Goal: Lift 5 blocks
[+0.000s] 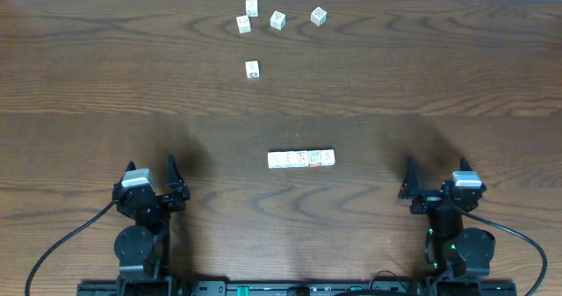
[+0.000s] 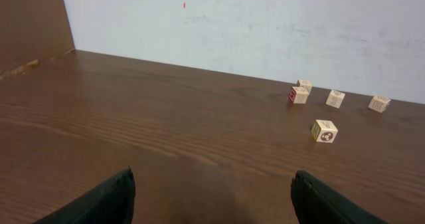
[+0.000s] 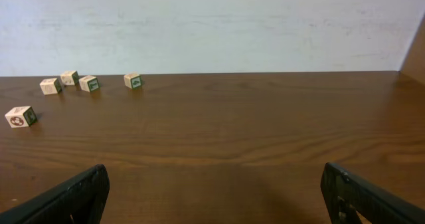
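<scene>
Row of blocks (image 1: pixel 301 159): small white printed cubes, touching. Loose cubes (image 1: pixel 252 68) farther. Dark wood-grain table (image 1: pixel 88 85), pale wall (image 2: pixel 265 24). Left gripper (image 1: pixel 151 169), right gripper (image 1: pixel 436 169) spread wide, empty.

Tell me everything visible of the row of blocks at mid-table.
The row of blocks is a straight line of small white cubes, seemingly five, set face to face without visible gaps, running left to right. Top faces carry tiny red and greenish printed marks, too small to read. It lies flat on the brown wood-grain table; nothing else touches it. Only the overhead view shows it.
</scene>
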